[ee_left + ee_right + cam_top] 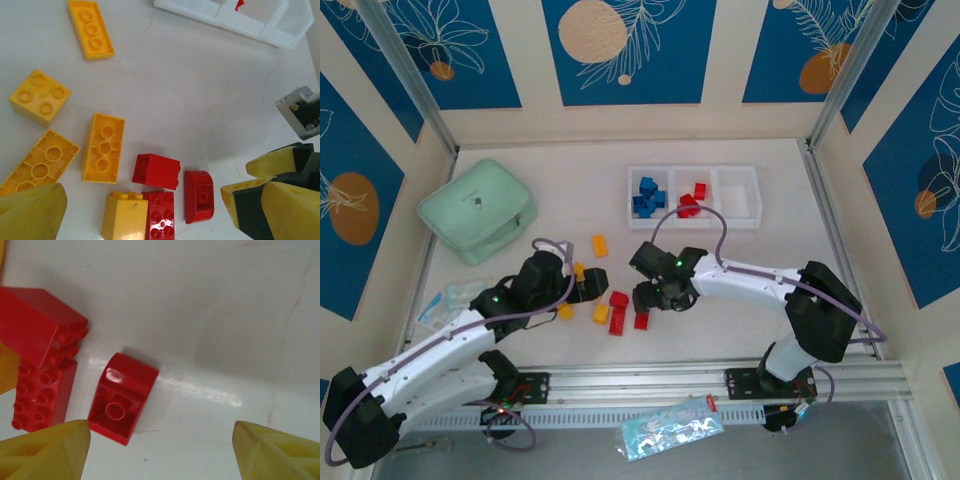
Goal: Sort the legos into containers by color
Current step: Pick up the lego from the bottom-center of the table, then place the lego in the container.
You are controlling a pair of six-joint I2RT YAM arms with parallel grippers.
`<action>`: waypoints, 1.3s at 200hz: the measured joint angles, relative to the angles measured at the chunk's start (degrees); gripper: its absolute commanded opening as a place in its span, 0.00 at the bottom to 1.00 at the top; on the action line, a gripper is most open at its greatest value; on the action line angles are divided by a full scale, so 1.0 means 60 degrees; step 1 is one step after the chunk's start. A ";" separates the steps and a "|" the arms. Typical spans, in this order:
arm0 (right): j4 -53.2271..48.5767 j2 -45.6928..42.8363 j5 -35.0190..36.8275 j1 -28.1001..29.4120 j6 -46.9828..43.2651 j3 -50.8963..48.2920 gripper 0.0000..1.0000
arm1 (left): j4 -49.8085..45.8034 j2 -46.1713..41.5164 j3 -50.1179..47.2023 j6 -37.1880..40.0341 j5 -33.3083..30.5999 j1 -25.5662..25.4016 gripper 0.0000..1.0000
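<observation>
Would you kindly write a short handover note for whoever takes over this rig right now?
Left gripper: open, empty, over the loose bricks.
Right gripper: open, empty, low beside a curved red brick.
Tray: blue bricks in the left compartment, red bricks in the middle one, right compartment bare.
Done: the blues appear sorted, and some of the reds.
Left: three loose red bricks and the yellow bricks lie on the table in front of the tray. The yellows probably go in the right compartment.
</observation>
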 measured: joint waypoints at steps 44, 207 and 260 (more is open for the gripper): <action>0.0404 0.0769 -0.0120 0.0426 0.0379 0.0036 0.74 | -0.0364 -0.0517 -0.0164 -0.0153 -0.0153 0.0018 0.99; 0.0353 0.1377 0.0073 0.0594 0.0586 0.0189 0.32 | -0.0528 -0.0525 -0.0189 -0.0149 -0.0291 0.0022 0.99; 0.0117 0.0499 0.0186 -0.0011 0.0255 0.0189 0.31 | -0.0506 -0.0171 -0.0062 -0.0106 -0.0284 0.0029 0.99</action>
